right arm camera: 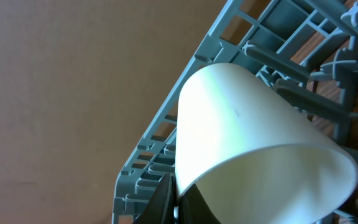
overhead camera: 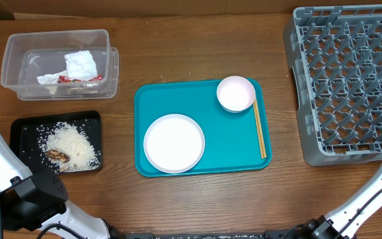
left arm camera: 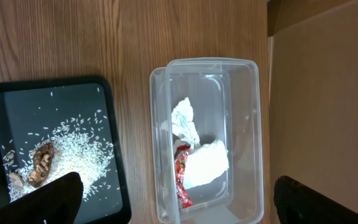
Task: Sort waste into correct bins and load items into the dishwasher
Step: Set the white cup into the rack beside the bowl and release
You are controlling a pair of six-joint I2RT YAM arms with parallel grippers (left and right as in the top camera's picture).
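My left gripper (left arm camera: pixel 176 180) is open and empty, one finger (left arm camera: pixel 58 199) by the black tray (left arm camera: pixel 36 106) and the other past the clear tub (left arm camera: pixel 241 93). In the tub lie a crumpled napkin (left arm camera: pixel 207 163) and a red wrapper (left arm camera: pixel 182 180). Rice (overhead camera: pixel 71 143) and a brown scrap (overhead camera: pixel 58 155) sit in the black tray (overhead camera: pixel 25 133). My right gripper (right arm camera: pixel 176 199) is shut on the rim of a white bowl (right arm camera: pixel 241 124), tipped on its side over a corner of the grey rack (right arm camera: pixel 160 149). It is outside the overhead view. A plate (overhead camera: pixel 174 143), another white bowl (overhead camera: pixel 235 93) and chopsticks (overhead camera: pixel 260 129) rest on the teal tray (overhead camera: pixel 231 139).
The grey rack (overhead camera: pixel 350 79) fills the right side of the table and no dishes show in it from above. The clear tub (overhead camera: pixel 58 33) stands at the back left, just behind the black tray. Both arm bases rise from the near corners.
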